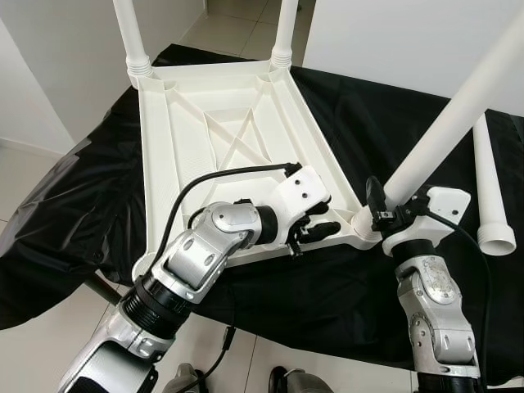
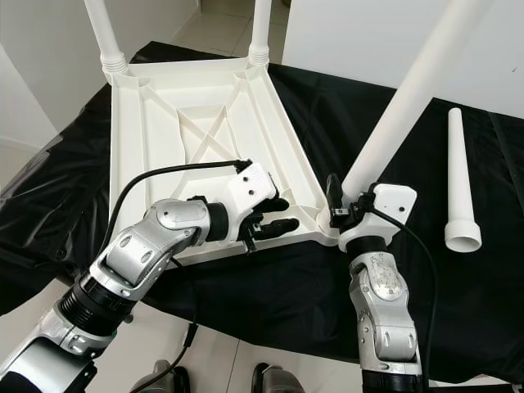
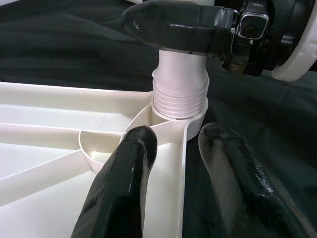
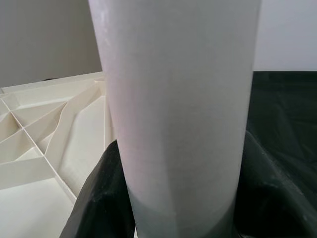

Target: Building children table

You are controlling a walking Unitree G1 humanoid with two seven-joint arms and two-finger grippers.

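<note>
Black cloth [image 1: 327,278], draped over the table; carries all parts below.

White plastic tabletop [image 1: 213,139], inverted, ribbed underside up. Two legs [image 1: 131,37] already seated in the corner sockets farthest from both grippers.

Third leg [image 1: 458,110], white tube, about upright, its threaded foot entered in the corner socket [image 3: 179,111] directly ahead of the left gripper. Right gripper [image 1: 391,214] is pinched around this leg just above the socket; in its wrist view the tube stands between the two black fingers.

Fourth leg [image 1: 491,192], loose, lying flat on the cloth beyond the right gripper, well apart from the tabletop.

Left gripper [image 1: 315,229], fingers spread, one finger [image 3: 124,183] over the tabletop rim beside the socket, the other [image 3: 237,173] off the edge above the cloth; it grips nothing, appearing only to brace the rim.

Risks, as judgement:
- Any lean of the leg may cross the thread, so that it binds or pops out on turning.
- With the left gripper merely resting, the tabletop may slide on the slick cloth or twist with the leg.
- A loose pinch may spin on the smooth tube.
</note>
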